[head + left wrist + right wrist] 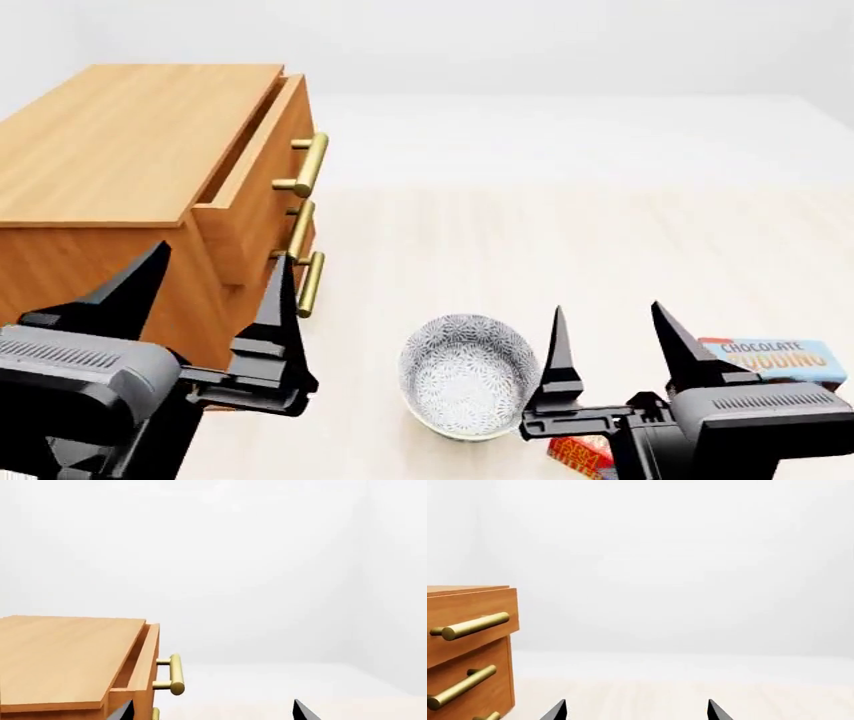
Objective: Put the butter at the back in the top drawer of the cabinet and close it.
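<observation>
The cabinet (120,160) stands at the left of the head view. Its top drawer (260,175) is pulled out a little, with a brass handle (310,165). The cabinet also shows in the left wrist view (60,660) and the right wrist view (467,650). The butter (582,458) is a small red box, mostly hidden under my right gripper at the bottom edge. My left gripper (220,285) is open and empty in front of the cabinet. My right gripper (611,335) is open and empty above the butter, between the bowl and the pudding box.
A patterned bowl (467,375) sits on the light floor between my grippers. A Chocolate Pudding box (774,358) lies at the right. The two lower drawers with handles (307,285) are shut. White walls close the space behind.
</observation>
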